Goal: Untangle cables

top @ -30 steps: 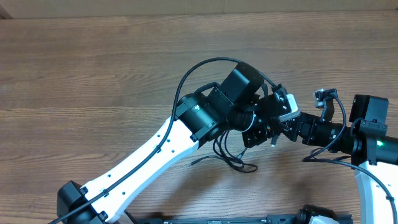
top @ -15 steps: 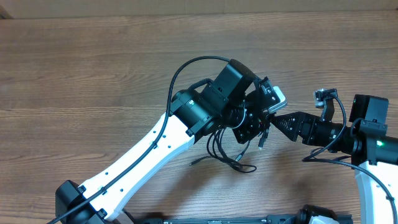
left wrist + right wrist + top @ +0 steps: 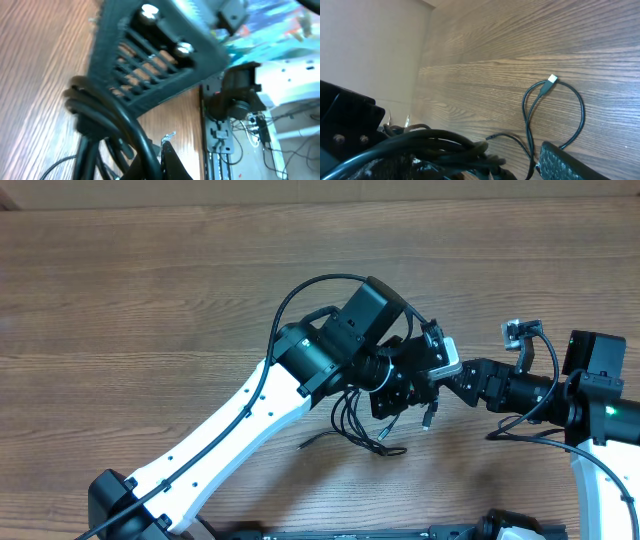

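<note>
1. On the wooden table (image 3: 150, 300), both arms meet right of centre.
2. The cables (image 3: 358, 420) sit bunched in the left gripper (image 3: 405, 380), which is clamped on them; loose loops trail onto the wood.
3. The right gripper (image 3: 452, 375) is just beside the bundle; it is open, gripping nothing.
4. By my judgement the cables remain tangled and nothing is separated yet.

Even, bright overhead light; left wrist view blurred.

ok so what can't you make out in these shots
Where the cables cross: overhead, the left arm covers the knot.
Left pincer open or shut: left wrist view is blurred, one finger fills it.
Cable count: strands overlap in every view.
</note>
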`<state>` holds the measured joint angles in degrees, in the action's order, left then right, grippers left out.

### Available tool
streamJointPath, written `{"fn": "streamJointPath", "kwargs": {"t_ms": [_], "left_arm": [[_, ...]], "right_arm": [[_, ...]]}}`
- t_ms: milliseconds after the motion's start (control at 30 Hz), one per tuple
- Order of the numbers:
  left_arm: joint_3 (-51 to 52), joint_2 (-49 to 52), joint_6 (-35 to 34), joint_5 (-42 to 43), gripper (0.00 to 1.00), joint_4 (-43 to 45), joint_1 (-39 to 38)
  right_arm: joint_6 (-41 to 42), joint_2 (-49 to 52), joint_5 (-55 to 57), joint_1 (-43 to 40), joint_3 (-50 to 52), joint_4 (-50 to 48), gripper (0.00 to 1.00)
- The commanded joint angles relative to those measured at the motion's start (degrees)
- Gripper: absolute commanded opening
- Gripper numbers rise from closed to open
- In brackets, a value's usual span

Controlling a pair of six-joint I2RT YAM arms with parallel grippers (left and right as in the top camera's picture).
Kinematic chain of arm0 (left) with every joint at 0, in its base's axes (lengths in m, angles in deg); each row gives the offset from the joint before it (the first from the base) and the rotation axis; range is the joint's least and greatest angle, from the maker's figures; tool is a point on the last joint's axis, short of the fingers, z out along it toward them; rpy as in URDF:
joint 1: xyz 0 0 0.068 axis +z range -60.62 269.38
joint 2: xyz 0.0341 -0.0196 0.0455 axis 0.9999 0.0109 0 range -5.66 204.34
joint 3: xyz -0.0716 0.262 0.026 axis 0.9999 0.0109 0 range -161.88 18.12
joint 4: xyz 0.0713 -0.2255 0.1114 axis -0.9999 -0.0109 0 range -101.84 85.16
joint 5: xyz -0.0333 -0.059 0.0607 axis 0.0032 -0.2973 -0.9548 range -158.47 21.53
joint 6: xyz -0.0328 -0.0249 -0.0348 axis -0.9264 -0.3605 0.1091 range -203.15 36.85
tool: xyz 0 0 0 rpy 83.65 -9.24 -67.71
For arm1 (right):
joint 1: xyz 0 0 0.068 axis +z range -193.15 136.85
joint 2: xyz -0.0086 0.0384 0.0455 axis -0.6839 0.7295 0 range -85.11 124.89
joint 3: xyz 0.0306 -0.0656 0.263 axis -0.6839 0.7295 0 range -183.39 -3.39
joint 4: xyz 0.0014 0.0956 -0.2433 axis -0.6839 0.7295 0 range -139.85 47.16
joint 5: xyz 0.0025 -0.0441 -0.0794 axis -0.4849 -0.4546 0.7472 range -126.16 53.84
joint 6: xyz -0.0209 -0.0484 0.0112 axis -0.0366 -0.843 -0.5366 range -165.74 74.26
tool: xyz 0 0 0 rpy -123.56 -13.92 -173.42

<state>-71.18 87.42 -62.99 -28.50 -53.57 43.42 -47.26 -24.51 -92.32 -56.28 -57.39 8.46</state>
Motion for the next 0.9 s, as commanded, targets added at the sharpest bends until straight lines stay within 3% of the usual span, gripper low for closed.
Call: {"fn": "streamJointPath", "kwargs": {"t_ms": [0,333,500,667,867], "left_arm": [[-0.8,0.2,5.4,8.0,0.04,-0.8,-0.2],[-0.8,0.2,5.3,8.5,0.04,3.1,-0.1],[-0.8,0.2,5.6,14.3,0.04,7.2,-0.1],[-0.8,0.2,5.6,15.6,0.04,6.5,-0.1],[-0.8,0.2,7.6,17.3,0.04,1.2,-0.1]], "right_arm": [[-0.2,-0.4,-0.9,-0.1,-0.7,-0.6,0.77],[-0.2,-0.4,-0.7,-0.1,-0.7,-0.5,0.75],[-0.2,-0.4,2.6,-0.1,-0.7,0.3,0.75],[-0.1,-0.4,4.7,-0.1,-0.7,0.3,0.74],[0.7,-0.4,6.5,-0.1,-0.7,0.1,0.66]]}}
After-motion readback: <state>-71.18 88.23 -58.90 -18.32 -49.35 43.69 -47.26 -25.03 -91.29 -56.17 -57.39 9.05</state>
